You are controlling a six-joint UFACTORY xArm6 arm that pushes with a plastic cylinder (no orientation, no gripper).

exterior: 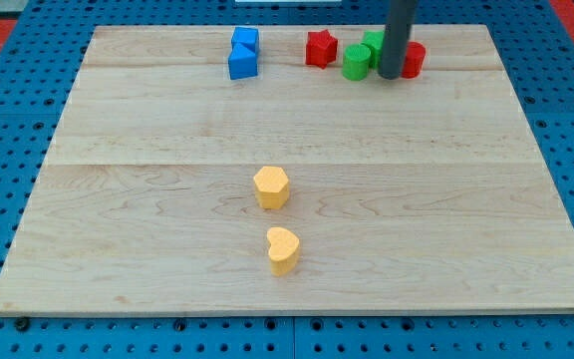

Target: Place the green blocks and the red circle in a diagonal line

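My tip [391, 76] stands near the view's top right, on the wooden board [167, 259]. It sits between a green round block [356, 62] on its left and the red circle [413, 60] on its right, close to both. A second green block [373, 42] lies just behind the green round one, partly hidden by the rod. A red star [321, 49] lies left of the green blocks.
Two blue blocks [243, 54] sit touching at the view's top, left of the red star. A yellow hexagon [271, 186] and a yellow heart [283, 249] lie near the board's middle, one below the other.
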